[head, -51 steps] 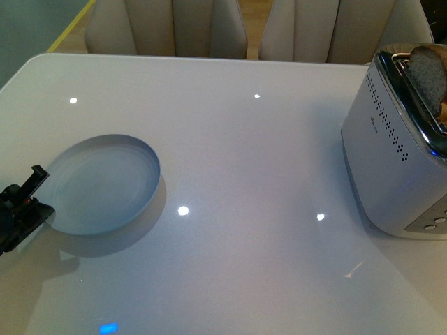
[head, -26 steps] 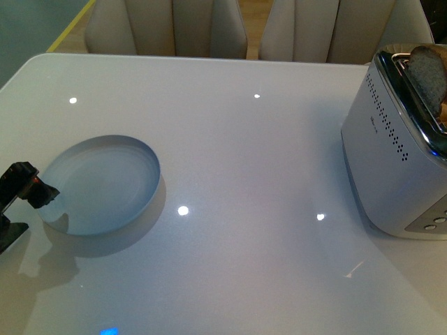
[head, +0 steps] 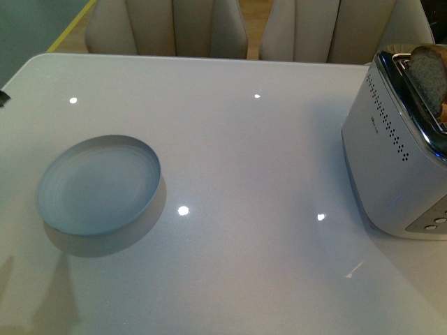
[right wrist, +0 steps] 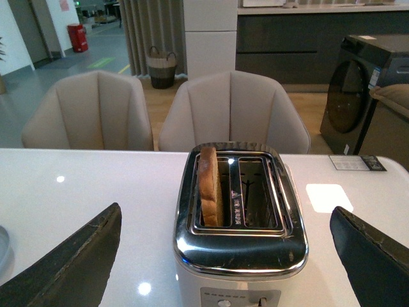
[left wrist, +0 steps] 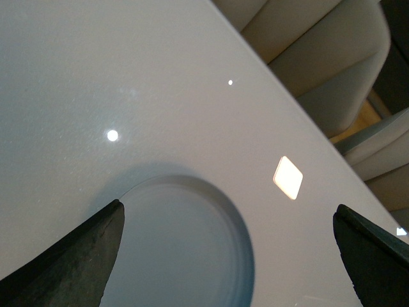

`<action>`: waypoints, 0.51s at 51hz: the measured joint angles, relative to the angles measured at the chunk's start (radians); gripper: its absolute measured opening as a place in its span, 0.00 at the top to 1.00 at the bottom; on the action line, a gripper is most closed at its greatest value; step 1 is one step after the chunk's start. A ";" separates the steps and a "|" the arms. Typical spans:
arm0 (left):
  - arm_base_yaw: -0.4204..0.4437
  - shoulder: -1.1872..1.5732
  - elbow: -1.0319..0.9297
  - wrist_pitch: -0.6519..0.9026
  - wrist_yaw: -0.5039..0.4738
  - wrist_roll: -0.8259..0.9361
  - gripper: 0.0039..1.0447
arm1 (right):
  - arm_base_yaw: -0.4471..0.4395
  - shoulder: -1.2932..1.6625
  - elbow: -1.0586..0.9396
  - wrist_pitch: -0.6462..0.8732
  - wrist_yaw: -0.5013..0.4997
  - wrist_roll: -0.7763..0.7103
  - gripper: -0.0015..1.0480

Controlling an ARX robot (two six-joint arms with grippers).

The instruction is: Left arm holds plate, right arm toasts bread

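The pale blue-white plate [head: 98, 185] lies flat on the white table at the left. It also shows in the left wrist view [left wrist: 172, 249], below and between the fingers. My left gripper [left wrist: 227, 214] is open and empty above the plate, not touching it. In the front view only a dark sliver of the left arm shows at the left edge. The bread [head: 427, 77] stands upright in a slot of the silver toaster [head: 398, 160] at the right. My right gripper [right wrist: 225, 211] is open and empty, facing the toaster [right wrist: 239, 256] with the bread [right wrist: 208, 185] in one of its two slots.
Two beige chairs [head: 167, 28] [head: 335, 28] stand beyond the table's far edge. The toaster's lever and buttons [right wrist: 260, 300] face my right gripper. A dark appliance [right wrist: 364, 89] stands in the room behind.
My left gripper has drawn back from the plate's left rim and left the front view. The plate stays on the table. The toaster and bread have not moved.
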 joint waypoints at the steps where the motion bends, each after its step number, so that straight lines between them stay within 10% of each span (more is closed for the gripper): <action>1: -0.013 -0.034 -0.007 -0.005 -0.018 -0.006 0.07 | 0.000 0.000 0.000 0.000 0.000 0.000 0.09; 22: -0.193 -0.368 -0.126 -0.062 -0.256 -0.131 0.07 | 0.000 0.000 0.000 0.000 0.000 0.000 0.09; 26: -0.193 -0.351 -0.192 0.153 -0.190 0.037 0.18 | 0.000 0.000 0.000 0.000 0.000 0.000 0.09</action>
